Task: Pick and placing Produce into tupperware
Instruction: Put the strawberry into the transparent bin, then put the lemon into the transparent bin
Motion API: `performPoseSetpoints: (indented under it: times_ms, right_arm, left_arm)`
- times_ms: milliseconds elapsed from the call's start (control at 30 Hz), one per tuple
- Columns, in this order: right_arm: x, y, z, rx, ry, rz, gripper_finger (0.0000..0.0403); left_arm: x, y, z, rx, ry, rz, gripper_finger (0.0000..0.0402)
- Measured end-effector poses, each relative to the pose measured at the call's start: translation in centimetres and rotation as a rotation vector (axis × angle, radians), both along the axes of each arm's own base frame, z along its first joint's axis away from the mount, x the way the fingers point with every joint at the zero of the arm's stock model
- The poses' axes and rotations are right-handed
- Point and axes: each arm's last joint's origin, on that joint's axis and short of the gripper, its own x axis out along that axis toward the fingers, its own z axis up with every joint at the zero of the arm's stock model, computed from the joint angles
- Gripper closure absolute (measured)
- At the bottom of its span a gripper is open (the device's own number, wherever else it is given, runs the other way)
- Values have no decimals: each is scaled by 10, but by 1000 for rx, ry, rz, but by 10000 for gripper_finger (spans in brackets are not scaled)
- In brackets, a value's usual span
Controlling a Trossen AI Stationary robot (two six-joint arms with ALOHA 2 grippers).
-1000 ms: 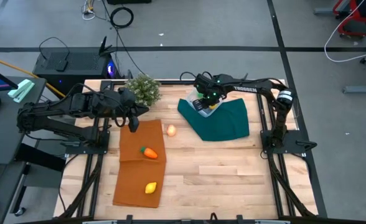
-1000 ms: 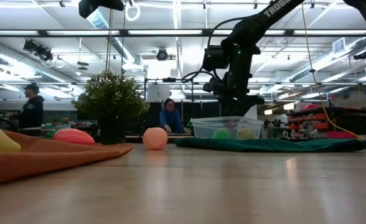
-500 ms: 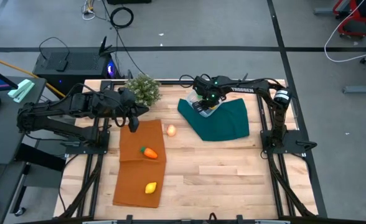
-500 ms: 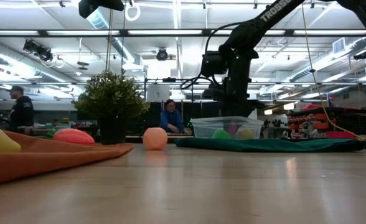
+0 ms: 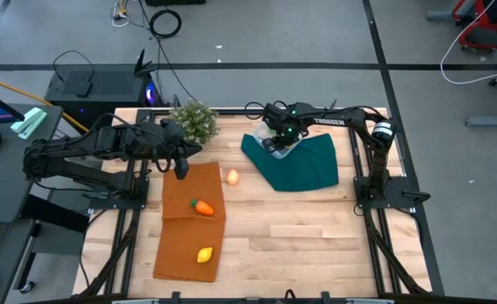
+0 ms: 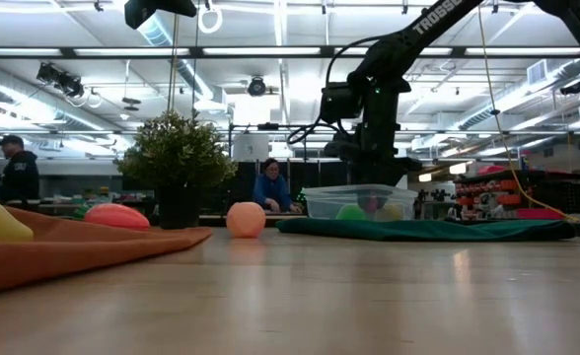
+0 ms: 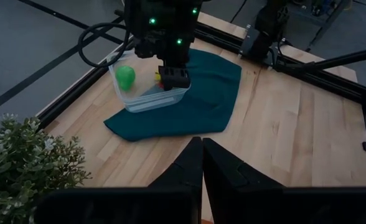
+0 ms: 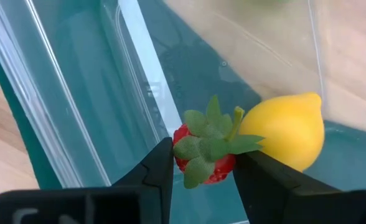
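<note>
My right gripper (image 8: 201, 169) reaches down into the clear tupperware (image 5: 272, 145), which stands on the dark green cloth (image 5: 308, 167), and is opening slightly around the tiny red strawberry (image 8: 205, 157). A yellow lemon (image 8: 286, 130) lies in the box beside the strawberry, and a green ball (image 7: 126, 76) lies in it farther off. My left gripper (image 5: 181, 169) is shut and hovers over the far end of the orange cloth (image 5: 185, 236). The carrot (image 5: 202, 207) and another lemon (image 5: 204, 254) lie on that cloth. The peach ball (image 5: 232, 176) sits on the bare wood. My right gripper has the strawberry between its two fingers (image 8: 161, 165), one on each side of the red body (image 8: 182, 135) just under the green leaves. The fingers come from above, pointing down inside the tupperware. Whether the strawberry touches the box floor cannot be told.
A bushy potted plant (image 5: 193, 121) stands at the far edge beside my left gripper. Bare wood (image 5: 308, 236) lies between the two cloths and toward the near edge. People (image 6: 268, 185) show in the room beyond the table.
My right gripper has moved down into the tupperware with the strawberry still between its fingers, and then held still. People in the background have walked toward the left.
</note>
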Motion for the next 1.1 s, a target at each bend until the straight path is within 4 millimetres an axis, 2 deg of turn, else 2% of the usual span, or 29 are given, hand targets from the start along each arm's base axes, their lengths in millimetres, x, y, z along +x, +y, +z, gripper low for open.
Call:
performPoseSetpoints:
  times_ms: [333, 567, 733, 867, 1100]
  right_arm:
    - [0, 0, 0, -2, 1, -1, 240]
    - [-1, 1, 4, -5, -4, -3, 233]
    - [-9, 1, 24, -31, -51, -8, 241]
    - [-20, 5, 49, -59, -96, -14, 248]
    - [-44, 29, 85, -59, -86, 41, 253]
  left_arm:
    - [0, 0, 0, 0, 0, 0, 381]
    - [0, 0, 0, 1, 0, 0, 388]
    - [0, 0, 0, 1, 0, 0, 382]
    - [0, 0, 0, 1, 0, -1, 377]
    - [0, 0, 0, 2, 0, -1, 385]
